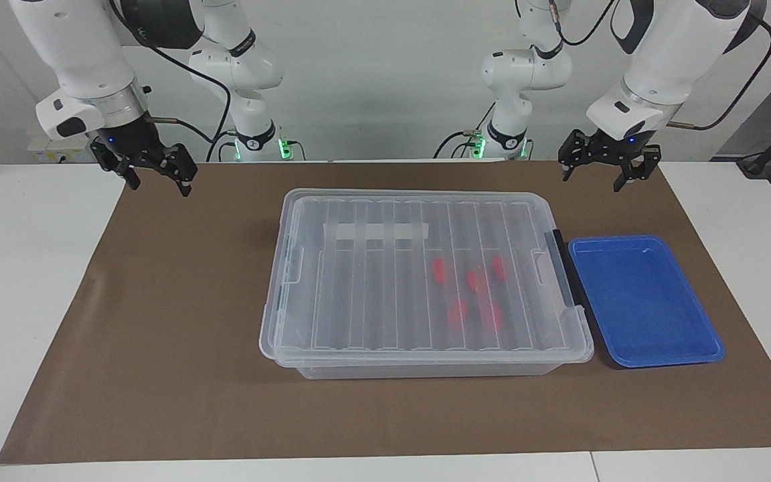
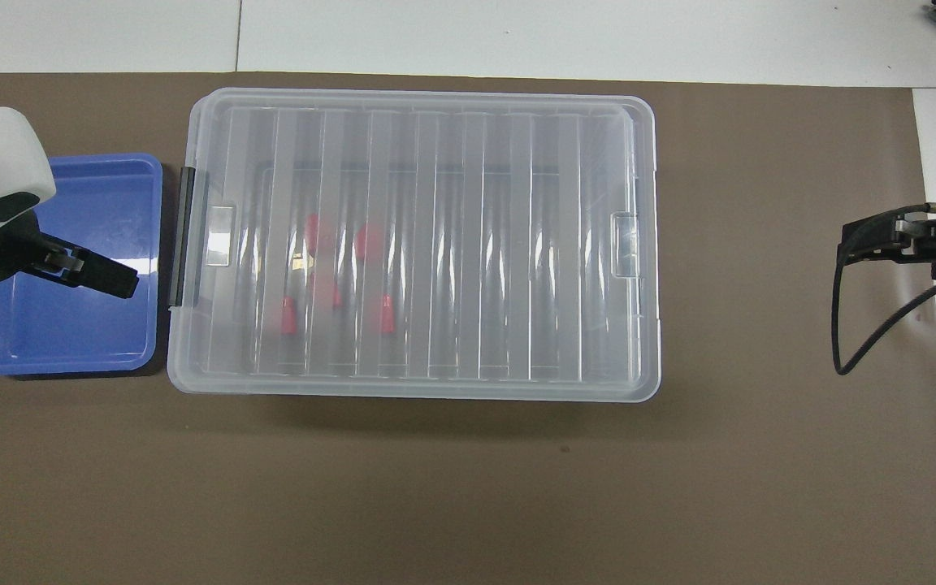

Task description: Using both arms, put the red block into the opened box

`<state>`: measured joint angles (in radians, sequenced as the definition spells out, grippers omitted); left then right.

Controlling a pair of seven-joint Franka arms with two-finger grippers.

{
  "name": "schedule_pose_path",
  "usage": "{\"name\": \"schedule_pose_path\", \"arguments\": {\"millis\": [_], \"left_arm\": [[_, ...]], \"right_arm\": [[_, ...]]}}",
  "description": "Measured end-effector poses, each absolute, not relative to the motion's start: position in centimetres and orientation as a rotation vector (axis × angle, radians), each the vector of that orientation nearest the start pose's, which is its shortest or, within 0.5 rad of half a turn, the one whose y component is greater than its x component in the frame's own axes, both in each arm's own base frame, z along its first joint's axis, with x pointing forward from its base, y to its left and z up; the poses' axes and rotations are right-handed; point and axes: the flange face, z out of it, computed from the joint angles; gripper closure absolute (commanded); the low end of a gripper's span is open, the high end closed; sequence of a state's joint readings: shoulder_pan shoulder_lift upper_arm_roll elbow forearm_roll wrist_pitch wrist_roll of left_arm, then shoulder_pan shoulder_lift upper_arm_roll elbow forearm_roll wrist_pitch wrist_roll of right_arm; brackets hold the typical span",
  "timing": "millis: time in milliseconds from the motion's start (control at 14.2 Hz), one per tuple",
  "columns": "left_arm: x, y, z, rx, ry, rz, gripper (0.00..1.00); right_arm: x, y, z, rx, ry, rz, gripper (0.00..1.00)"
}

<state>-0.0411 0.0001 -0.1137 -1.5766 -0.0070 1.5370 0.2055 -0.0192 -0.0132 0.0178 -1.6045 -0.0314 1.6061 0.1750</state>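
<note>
Facing view, read from its left edge across: at the upper left of the frame the right gripper [image 1: 156, 179] hangs in the air over the corner of the brown mat [image 1: 178, 321], its two black fingers spread apart with nothing between them. It is well apart from the box [image 1: 419, 361], which fills the middle of the frame with its ribbed see-through lid [image 1: 372, 294] closed on top. A white tape strip [image 1: 377, 231] shows through the lid in the upper part of the box. Five red blocks lie inside under the lid, clustered in the right-hand half; the red block [image 1: 438, 270] farthest left in the cluster is the clearest, and the others lie close beside it. A black bar [image 1: 567, 276] runs along the right-hand end of the box. Just beside that end sits the shallow blue tray [image 1: 646, 348], with nothing showing in it. At the upper right of the frame the left gripper [image 1: 600, 177] hangs over the mat's edge, above the tray in the picture, with its fingers apart and holding nothing.

In the overhead view the order is turned: the left gripper [image 2: 114, 283] shows at the left edge over the blue tray [image 2: 62, 357], the box [image 2: 639, 244] at centre with the red blocks seen through its lid, and the right gripper [image 2: 866, 244] at the right edge.
</note>
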Motion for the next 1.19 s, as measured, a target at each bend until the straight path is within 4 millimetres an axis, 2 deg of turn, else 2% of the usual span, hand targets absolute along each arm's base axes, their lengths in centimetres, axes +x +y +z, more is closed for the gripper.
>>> {"name": "schedule_pose_path", "arguments": {"millis": [491, 842, 1193], "left_arm": [[54.5, -8.1, 61.9, -3.101, 0.550, 0.064, 0.00], [54.6, -6.7, 61.8, -3.108, 0.511, 0.067, 0.00], [54.7, -6.1, 61.8, -3.111, 0.494, 0.067, 0.00]], "right_arm": [[55.3, -0.4, 61.9, -3.160, 0.277, -0.028, 0.00], [55.3, -0.1, 61.9, -3.160, 0.271, -0.028, 0.00], [55.3, 1.5, 62.0, -3.163, 0.223, -0.029, 0.00]]}}
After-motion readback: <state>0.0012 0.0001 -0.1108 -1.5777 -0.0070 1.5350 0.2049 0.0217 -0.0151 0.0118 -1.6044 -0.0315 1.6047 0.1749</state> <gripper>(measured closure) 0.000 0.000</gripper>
